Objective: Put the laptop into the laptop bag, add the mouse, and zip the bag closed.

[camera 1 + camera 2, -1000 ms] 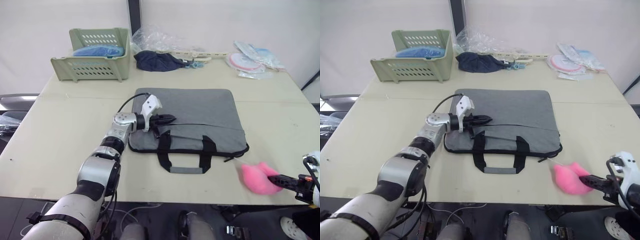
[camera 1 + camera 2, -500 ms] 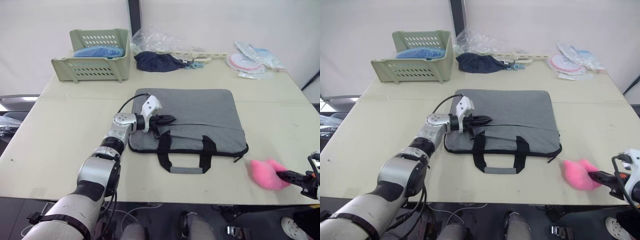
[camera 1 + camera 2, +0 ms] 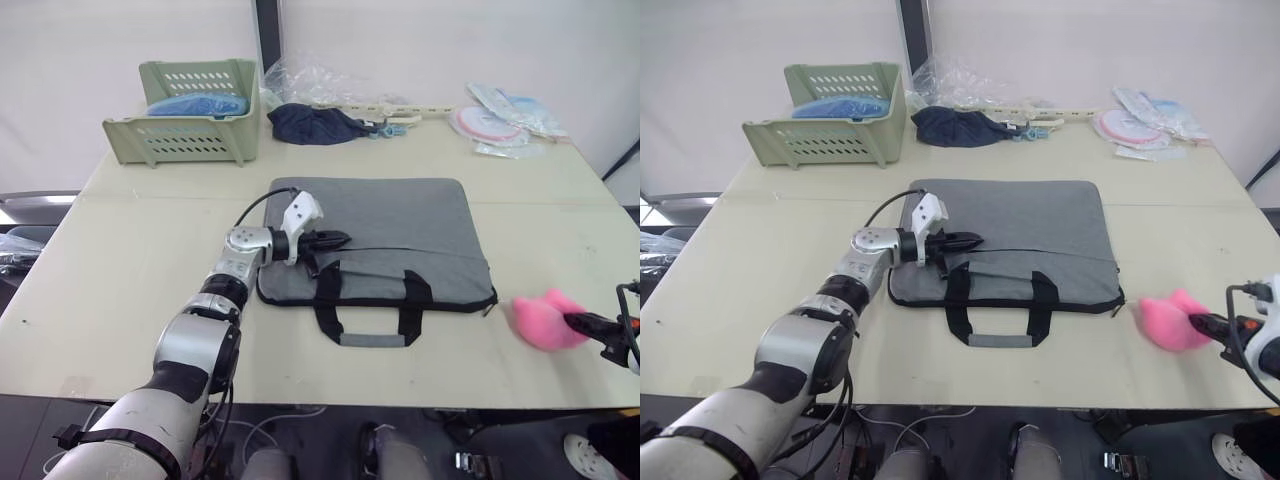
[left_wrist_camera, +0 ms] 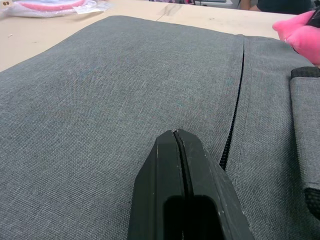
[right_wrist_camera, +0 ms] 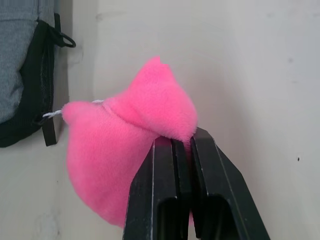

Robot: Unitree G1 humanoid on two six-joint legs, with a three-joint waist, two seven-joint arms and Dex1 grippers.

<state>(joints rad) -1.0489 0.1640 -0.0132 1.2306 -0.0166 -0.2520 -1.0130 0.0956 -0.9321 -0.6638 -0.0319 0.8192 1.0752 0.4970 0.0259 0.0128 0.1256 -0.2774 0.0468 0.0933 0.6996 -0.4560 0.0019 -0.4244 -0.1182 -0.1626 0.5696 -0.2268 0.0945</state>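
- Your right gripper (image 5: pixel 180 145) is pinching a fold of the fluffy pink plush toy (image 3: pixel 1170 322), its 2 black fingers nearly touching with only the fabric between them.
- You are dragging that toy to the right and away from the table's near edge: 1 second ago it lay close by the bag's near right corner, and now it is sitting clearly further to the right of it.
- A thin white cord (image 5: pixel 51 114) is running from the toy to the end of the zip at that corner, so judging by this you are pulling the zip shut with the toy as a handle; the bag's mouth already looks almost closed.
- Your left gripper (image 4: pixel 176 136) is fully closed with nothing between its fingers, its tips pressing on the flat grey fabric laptop bag (image 3: pixel 400 225) near the black zip line (image 4: pixel 233 120); it has not moved over the last second and seems to be pinning the bag.
- The laptop and the mouse are presumably already inside the bag, though you cannot confirm it.
- The beige table (image 3: pixel 120 270) beyond is carrying a pale green slotted plastic basket (image 3: pixel 185 108).
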